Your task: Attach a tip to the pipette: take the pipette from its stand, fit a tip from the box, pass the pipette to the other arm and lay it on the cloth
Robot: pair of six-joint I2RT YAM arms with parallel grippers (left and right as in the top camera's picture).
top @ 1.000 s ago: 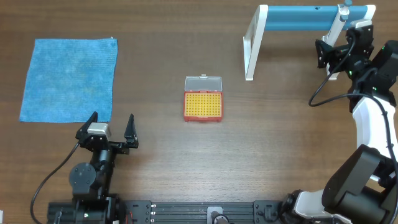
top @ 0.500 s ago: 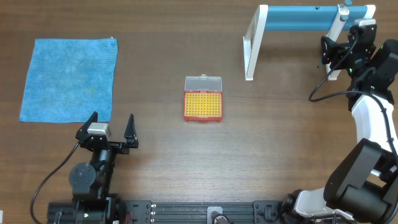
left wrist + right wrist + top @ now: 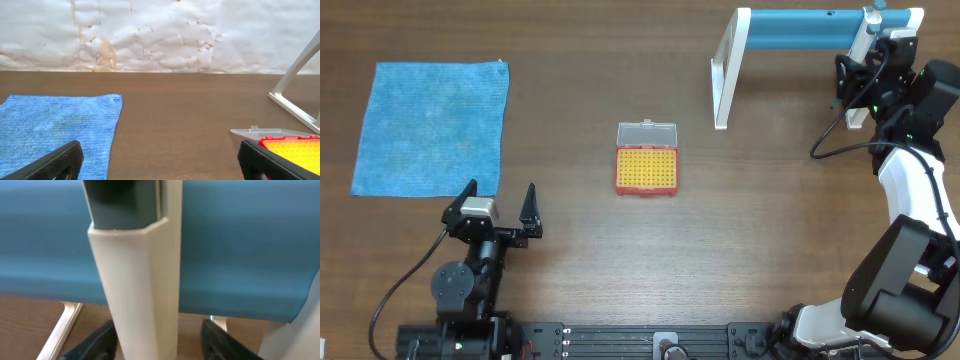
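Observation:
The white pipette (image 3: 867, 35) hangs upright on the blue bar of its stand (image 3: 800, 29) at the far right. My right gripper (image 3: 852, 82) is right at it. In the right wrist view the pipette body (image 3: 135, 280) stands between the two fingers of the right gripper (image 3: 160, 342), which is open with a gap on one side. The red tip box (image 3: 647, 168) with yellow tips lies open mid-table, also seen as the tip box (image 3: 295, 149). The blue cloth (image 3: 430, 128) lies at the far left. My left gripper (image 3: 500, 205) rests open and empty near the front left.
The stand's white side panel (image 3: 724, 72) rises between the tip box and the pipette, and its leg (image 3: 295, 85) shows in the left wrist view. A black cable (image 3: 832, 140) loops beside the right arm. Bare brown tabletop (image 3: 650, 270) lies between the arms.
The right gripper has crept up and to the right, closing in on the pipette at the stand. The left arm, tip box and cloth have not moved.

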